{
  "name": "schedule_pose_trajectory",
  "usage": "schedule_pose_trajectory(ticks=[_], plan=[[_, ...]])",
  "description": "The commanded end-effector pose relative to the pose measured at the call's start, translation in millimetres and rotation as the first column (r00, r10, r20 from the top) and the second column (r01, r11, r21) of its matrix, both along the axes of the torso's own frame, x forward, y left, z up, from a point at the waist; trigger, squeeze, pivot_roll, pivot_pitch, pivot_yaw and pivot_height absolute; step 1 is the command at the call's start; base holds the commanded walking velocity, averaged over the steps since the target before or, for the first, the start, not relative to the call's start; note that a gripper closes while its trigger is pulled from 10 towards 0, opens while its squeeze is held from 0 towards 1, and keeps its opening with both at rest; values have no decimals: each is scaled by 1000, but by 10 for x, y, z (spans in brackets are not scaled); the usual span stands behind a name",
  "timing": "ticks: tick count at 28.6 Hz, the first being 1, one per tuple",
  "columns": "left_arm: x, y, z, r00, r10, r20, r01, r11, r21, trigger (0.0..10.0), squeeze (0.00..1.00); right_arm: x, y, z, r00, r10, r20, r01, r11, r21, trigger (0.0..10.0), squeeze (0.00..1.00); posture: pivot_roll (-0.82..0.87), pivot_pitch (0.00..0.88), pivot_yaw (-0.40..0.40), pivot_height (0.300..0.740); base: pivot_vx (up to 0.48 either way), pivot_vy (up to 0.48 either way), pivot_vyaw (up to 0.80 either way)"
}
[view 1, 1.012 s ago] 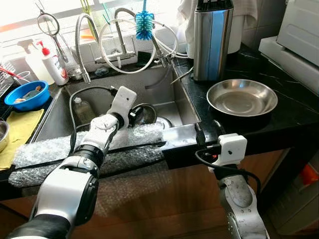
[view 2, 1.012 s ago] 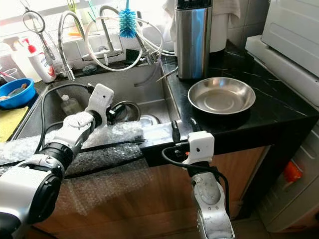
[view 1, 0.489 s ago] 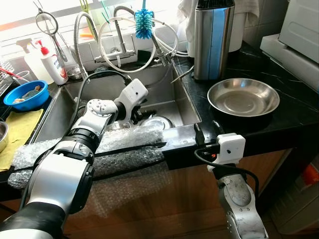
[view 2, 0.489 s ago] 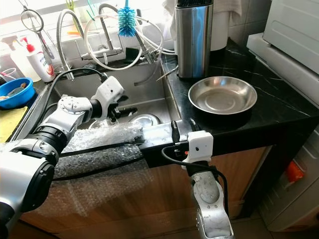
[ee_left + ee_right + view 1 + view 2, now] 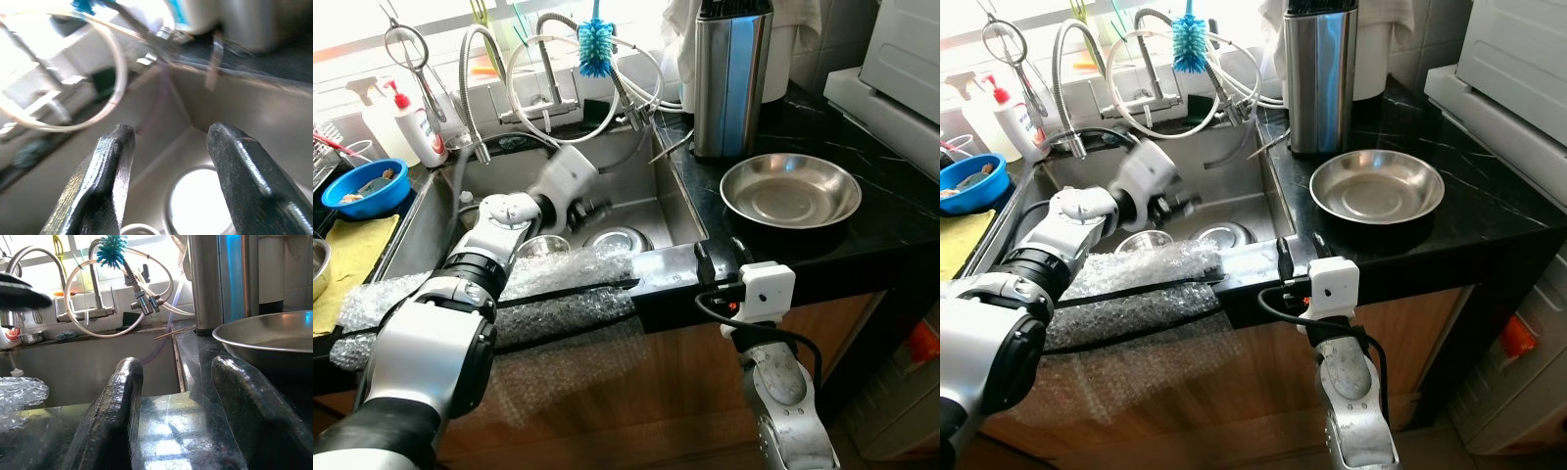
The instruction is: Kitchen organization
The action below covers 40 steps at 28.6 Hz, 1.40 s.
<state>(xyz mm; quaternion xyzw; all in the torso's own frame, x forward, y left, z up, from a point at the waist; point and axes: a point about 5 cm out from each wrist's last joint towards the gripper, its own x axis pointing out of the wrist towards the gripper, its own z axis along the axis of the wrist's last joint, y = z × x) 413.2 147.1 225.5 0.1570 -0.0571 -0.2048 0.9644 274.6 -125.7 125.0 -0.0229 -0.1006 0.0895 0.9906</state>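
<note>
- Your left gripper [image 5: 590, 208] hangs inside the sink [image 5: 636, 176], above the basin floor; its fingers [image 5: 105, 181] stand apart with nothing between them.
- The likeliest things to tidy here are in the basin: a small steel bowl [image 5: 540, 247] sits on the floor just beside and below that gripper, toward you, and an upturned round steel dish [image 5: 617, 238] lies next to it on the right.
- Judging by position, the left arm is far nearer both; from the gripper the bowl lies down and back toward the bubble-wrapped front edge [image 5: 489, 294], so you would pull in and descend, not reach on.
- Your right gripper [image 5: 720, 262] rests at the black counter's front edge [image 5: 822, 264], fingers [image 5: 115, 416] apart and empty, pointing toward the sink's right edge, with the wide steel pan [image 5: 789, 192] on the counter off to the right.
- The pan is round, so no long axis governs the approach; the rim is the obvious hold.
</note>
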Motion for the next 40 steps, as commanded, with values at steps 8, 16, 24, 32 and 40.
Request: schedule_pose_trajectory(ticks=[8, 16, 24, 32, 40], plan=[[-402, 1194, -344, 903, 412, 122, -393, 906, -158, 10000, 0, 3, 33, 25, 1000, 4, 6, -4, 1000, 20, 10000, 0, -142, 0, 198, 740, 0, 0, 0], [-784, 1670, -289, 827, 509, 240, -457, 856, -244, 10000, 0, -28, 18, 16, 1000, 3, 10, -3, 1000, 22, 10000, 0, -141, 0, 202, 740, 0, 0, 0], [-1180, 1558, -465, 836, 493, 241, -425, 859, -284, 10000, 0, -57, 2, 12, 1000, -1, 13, 1, 1000, 23, 10000, 0, -134, 0, 197, 740, 0, 0, 0], [-1233, 1538, -463, 840, 492, 230, -423, 858, -290, 10000, 0, -59, 2, 11, 1000, -1, 14, 0, 1000, 23, 10000, 0, -134, 0, 197, 740, 0, 0, 0], [-1321, 1494, -421, 846, 497, 195, -433, 852, -295, 10000, 0, -62, 1, 12, 1000, -1, 13, 0, 1000, 23, 10000, 0, -134, 0, 197, 740, 0, 0, 0]])
